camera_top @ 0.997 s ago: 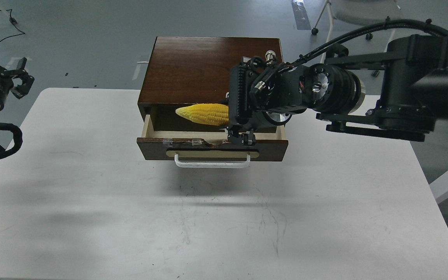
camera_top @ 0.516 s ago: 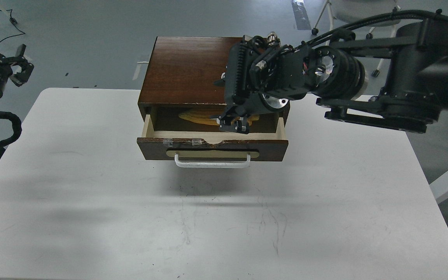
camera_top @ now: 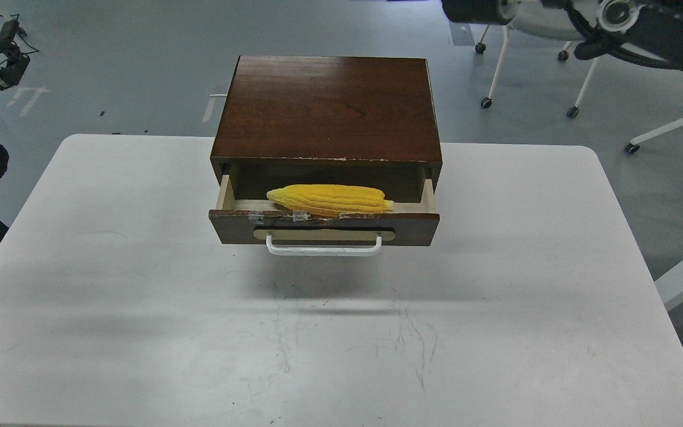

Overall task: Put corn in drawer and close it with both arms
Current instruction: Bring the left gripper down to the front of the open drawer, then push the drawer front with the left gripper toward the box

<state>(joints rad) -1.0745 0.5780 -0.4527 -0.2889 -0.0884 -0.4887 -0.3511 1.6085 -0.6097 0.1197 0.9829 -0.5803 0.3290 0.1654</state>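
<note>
Corn lies lengthwise in the open drawer at frame center on the worktop, left gripper far upper left, opening unclear, right gripper out of view; next, push the front squarely, both sides evenly.

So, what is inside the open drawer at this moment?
The corn lies on its side in the drawer, near its front panel. The drawer's rear part is hidden under the cabinet top, so anything there cannot be seen.
</note>
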